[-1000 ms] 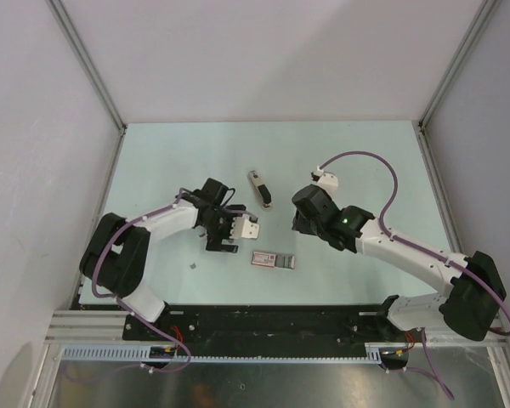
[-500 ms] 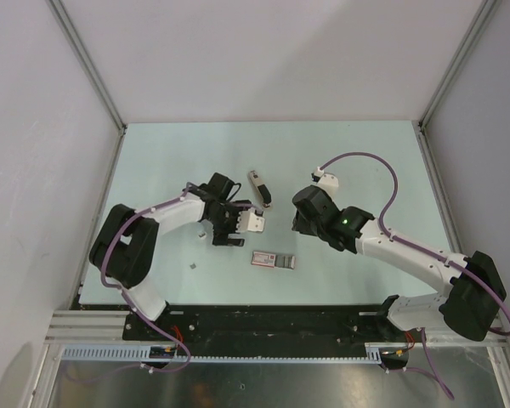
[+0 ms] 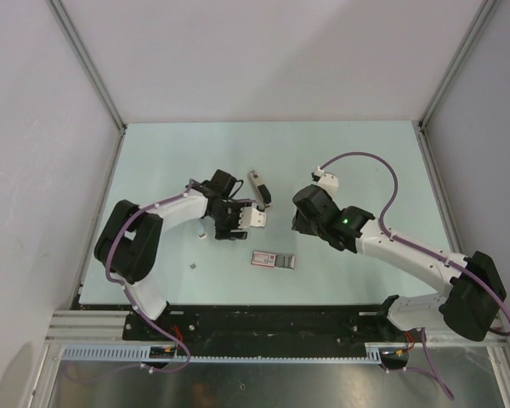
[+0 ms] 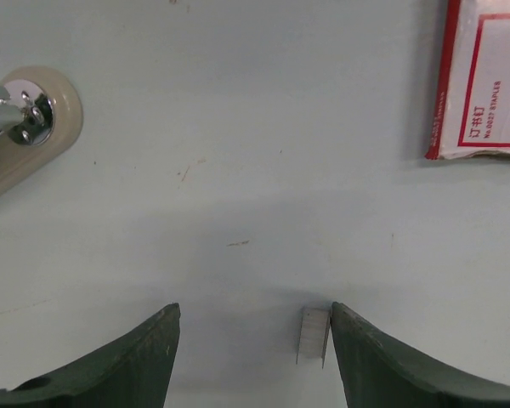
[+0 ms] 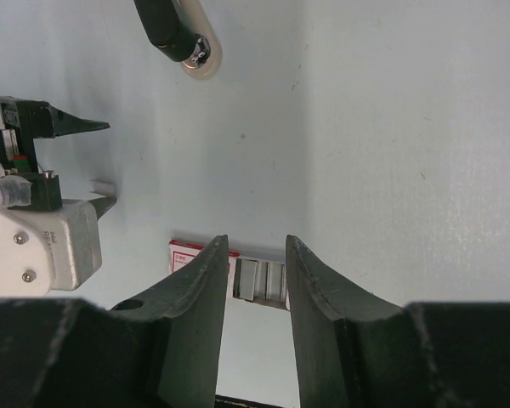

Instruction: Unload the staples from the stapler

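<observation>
The stapler point(image 3: 259, 189) lies on the pale green table, dark with a beige top. Its end shows in the left wrist view point(image 4: 25, 119) and in the right wrist view point(image 5: 178, 38). A short grey strip of staples point(image 4: 313, 333) lies flat on the table between my left fingers, right beside the right-hand finger point(image 4: 382, 357). My left gripper point(image 4: 255, 316) is open and empty, just left of the stapler point(image 3: 230, 225). My right gripper point(image 5: 257, 246) is open and empty, right of the stapler point(image 3: 302, 219), hovering behind and to the right of the box.
A flat pink-and-white staple box point(image 3: 274, 259) lies near the front; it also shows in the left wrist view point(image 4: 484, 81), and grey strips show at its open end point(image 5: 259, 280). A small white bit point(image 3: 202, 235) and a grey speck point(image 3: 193, 268) lie left of it.
My left gripper has moved a little to the right, closer to the stapler. The right arm, stapler and box have not moved.
</observation>
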### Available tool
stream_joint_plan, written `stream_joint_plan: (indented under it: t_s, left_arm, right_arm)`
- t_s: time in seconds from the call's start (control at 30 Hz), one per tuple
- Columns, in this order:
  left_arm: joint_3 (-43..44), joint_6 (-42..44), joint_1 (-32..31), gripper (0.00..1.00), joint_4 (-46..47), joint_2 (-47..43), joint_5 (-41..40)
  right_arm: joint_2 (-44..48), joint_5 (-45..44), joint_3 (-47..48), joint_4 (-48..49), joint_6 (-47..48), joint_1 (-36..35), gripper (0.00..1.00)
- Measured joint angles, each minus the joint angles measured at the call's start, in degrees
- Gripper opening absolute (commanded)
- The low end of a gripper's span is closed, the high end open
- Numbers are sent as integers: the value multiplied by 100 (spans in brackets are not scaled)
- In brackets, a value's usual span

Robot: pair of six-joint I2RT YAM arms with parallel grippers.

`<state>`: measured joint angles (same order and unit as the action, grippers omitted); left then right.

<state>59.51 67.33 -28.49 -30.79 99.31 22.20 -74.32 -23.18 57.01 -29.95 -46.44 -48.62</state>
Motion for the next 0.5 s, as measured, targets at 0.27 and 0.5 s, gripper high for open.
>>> stream_joint_plan:
  t_s: [0.27, 0.5]
  left_arm:
    - [35, -144, 9, 80, 11, 20, -107]
    - [-7, -179, 17, 91, -35, -120, -50]
  right_arm:
    - [0, 15, 0, 28, -2, 0, 37]
    - [0, 15, 0, 31, -2, 0, 37]
